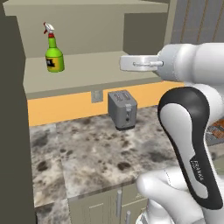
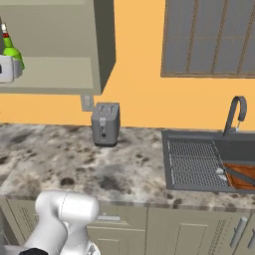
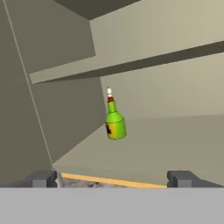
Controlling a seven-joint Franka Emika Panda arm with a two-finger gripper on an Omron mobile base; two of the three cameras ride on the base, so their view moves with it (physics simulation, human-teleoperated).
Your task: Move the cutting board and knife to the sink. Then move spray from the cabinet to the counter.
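The green spray [image 1: 54,54] stands upright on the shelf of the open cabinet [image 1: 92,72], towards its left end. My gripper [image 1: 123,62] hovers at shelf height to the right of the spray, well apart from it. In the hand view the spray [image 3: 115,122] sits straight ahead, and the gripper [image 3: 113,179] is open with nothing between its fingertips [image 3: 43,178]. The sink [image 2: 199,187] is at the right of the counter [image 2: 74,159]. In its basin lies the reddish cutting board [image 2: 244,183], with the knife [image 2: 240,176] across it.
A grey toaster [image 1: 122,109] stands against the orange wall below the cabinet. The curved faucet [image 2: 236,112] rises behind the sink. The ribbed drain rack [image 2: 191,162] takes up the sink's left part. A window blind [image 2: 209,37] hangs above it.
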